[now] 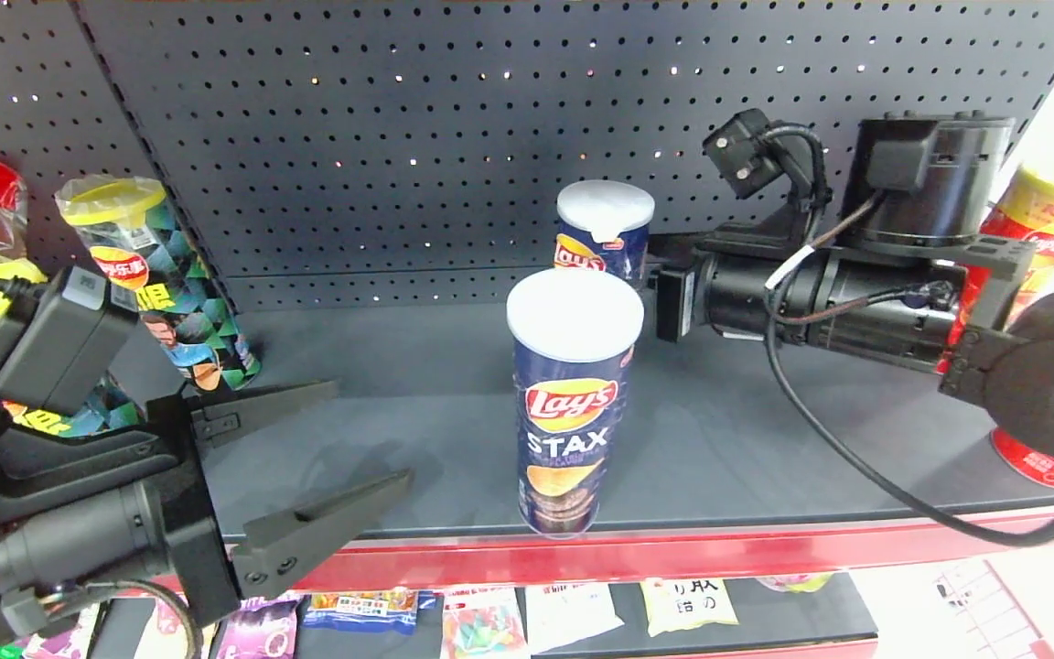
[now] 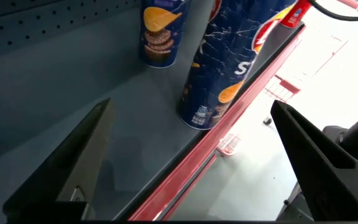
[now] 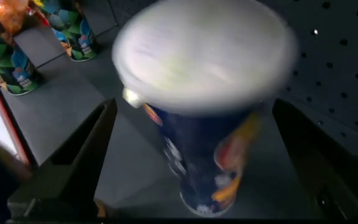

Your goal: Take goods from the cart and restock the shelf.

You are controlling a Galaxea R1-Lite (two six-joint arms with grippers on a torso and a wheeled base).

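The right gripper [image 3: 192,106], jaws spread, straddles the rear white-lidded blue cardboard tube [image 1: 604,233]; a crooked retreat could topple it toward six o'clock (left gripper [image 1: 371,432] gapes, empty).

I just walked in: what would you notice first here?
A tall blue chip can stands at the front edge of the shelf, with a second blue can behind it by the pegboard. On the left, the left end effector hangs open near the shelf edge.
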